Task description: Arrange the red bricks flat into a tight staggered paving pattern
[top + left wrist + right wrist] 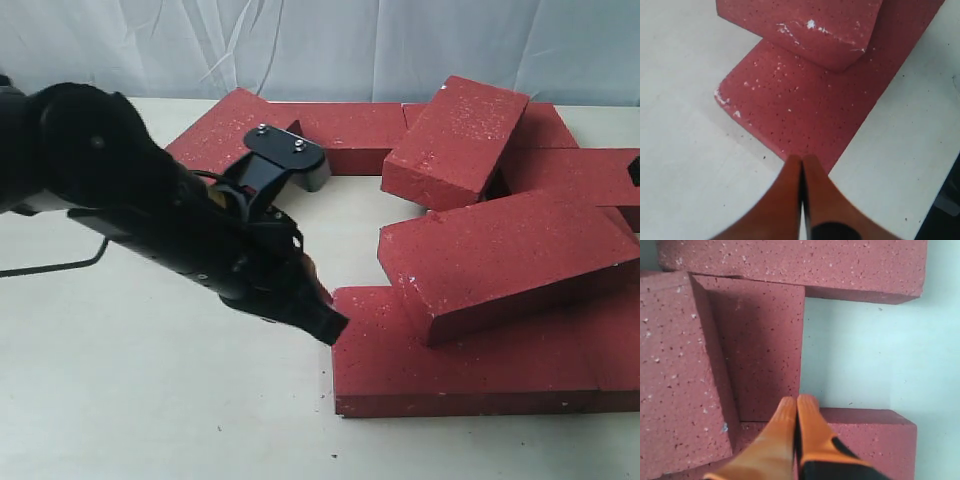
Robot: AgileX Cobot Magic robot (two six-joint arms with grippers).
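Left gripper point(328, 322), jaws together and empty, sat at the end corner of the flat red brick point(470, 385), long axis running away beneath the tilted brick point(500, 260).

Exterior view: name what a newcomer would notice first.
The black left arm fills the left foreground, its shut left gripper at the left corner of the front flat brick. Behind that, a tilted brick and a second tilted brick farther back lean on flat red bricks.

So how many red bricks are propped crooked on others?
2: the rear tilted brick atop the back row, the front tilted brick leaning on the nearest flat ones. The right edge may hide more.
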